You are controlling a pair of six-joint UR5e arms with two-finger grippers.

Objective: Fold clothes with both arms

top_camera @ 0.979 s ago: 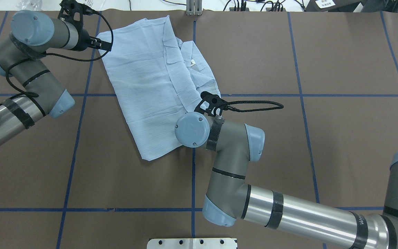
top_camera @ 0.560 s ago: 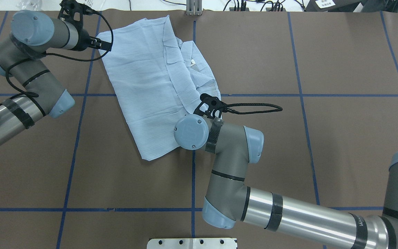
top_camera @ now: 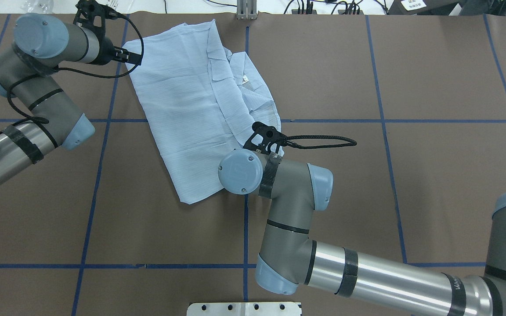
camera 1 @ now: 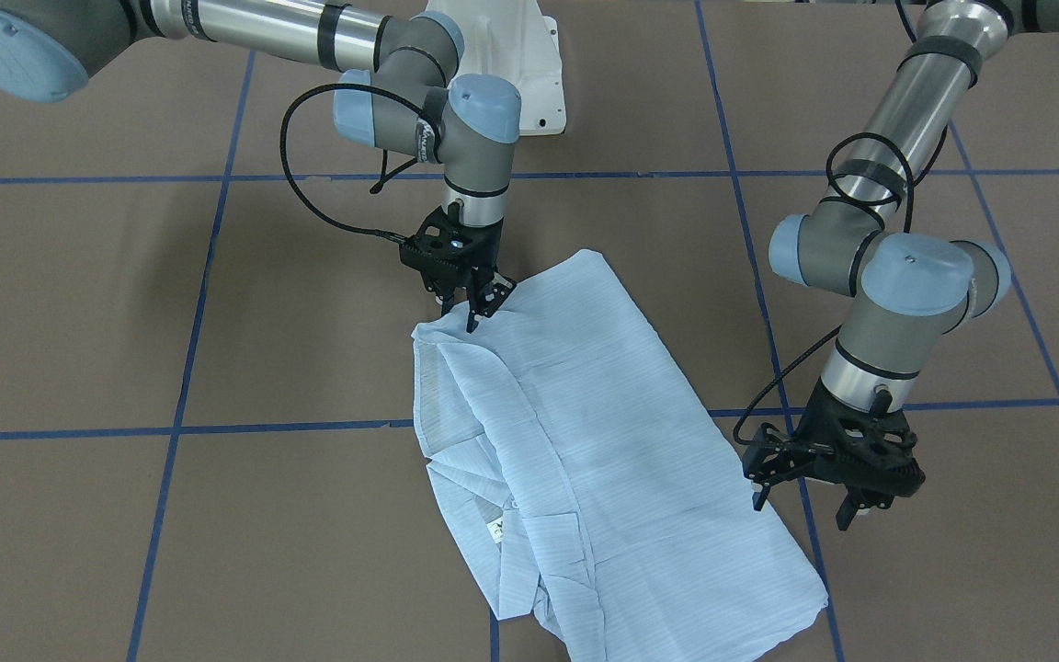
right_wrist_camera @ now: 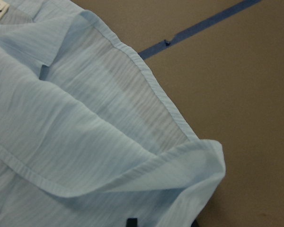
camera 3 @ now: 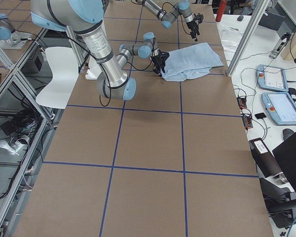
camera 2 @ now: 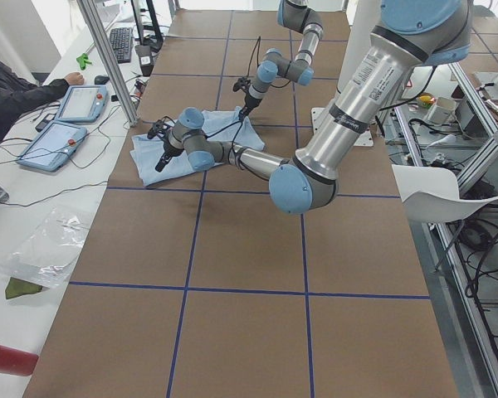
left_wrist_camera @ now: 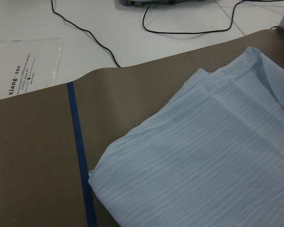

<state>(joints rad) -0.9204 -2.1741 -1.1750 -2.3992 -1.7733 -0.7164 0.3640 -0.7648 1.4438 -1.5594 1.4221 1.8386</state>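
Shirt (top_camera: 182, 109) lies part-folded and slanted on the desk (top_camera: 411, 184), left of centre toward the far edge in the overhead view, with the label (top_camera: 245, 80) on its right side. Right claw (camera 1: 470, 311) is down on the shirt's right-hand corner. Its wrist view shows the hem curled up by the fingertips, but you can't tell from these shots whether they're pressed together on it. Left claw (camera 1: 801, 506) hovers spread just beside the far-left corner, not touching cloth.

Step in hand, as I judge it: getting both corners gripped for the next fold. Move the left claw to the shirt's near corner, lower it there and close on all layers, not only the top one, since the fabric is thin and would likely slip or peel apart. Check the right grip before you lift. Raise both together with the edge taut between them, carry it across low, and lay it down square so the collar side doesn't bunch.

Containers: only a flat clear bag (left_wrist_camera: 23, 56) off the desk's far edge, and nothing shows in it
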